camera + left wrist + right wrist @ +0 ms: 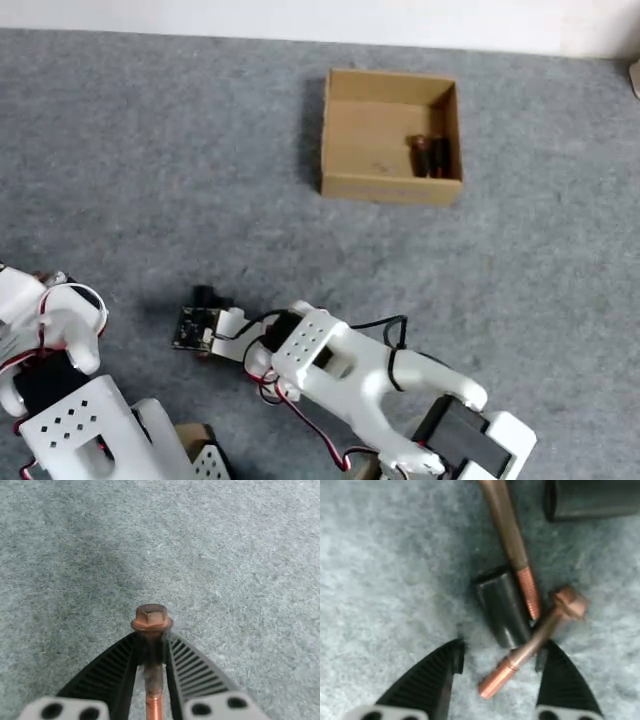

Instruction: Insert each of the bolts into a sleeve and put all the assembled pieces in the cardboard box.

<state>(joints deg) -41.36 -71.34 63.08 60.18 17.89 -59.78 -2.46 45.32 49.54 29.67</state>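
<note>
The left gripper [151, 639] is clamped on the shank of a bolt [151, 618]. The bolt's head pokes past the fingertips above the grey carpet [75, 540], probably kept ready for mating with a sleeve. The left arm [70, 420] sits folded at the near left. Beside it, the right gripper [501, 650] reaches low over the carpet. Its fingers are partly open and hold nothing, straddling a black sleeve [502, 607] and a loose bolt [535, 635] touching it, likely to pick one up. Farther right, the cardboard box [345, 130] already holds assembled pieces [430, 155].

White perforated arms [335, 360] — red and black cables [394, 328] — ribbed black fingers [112, 667]
</note>
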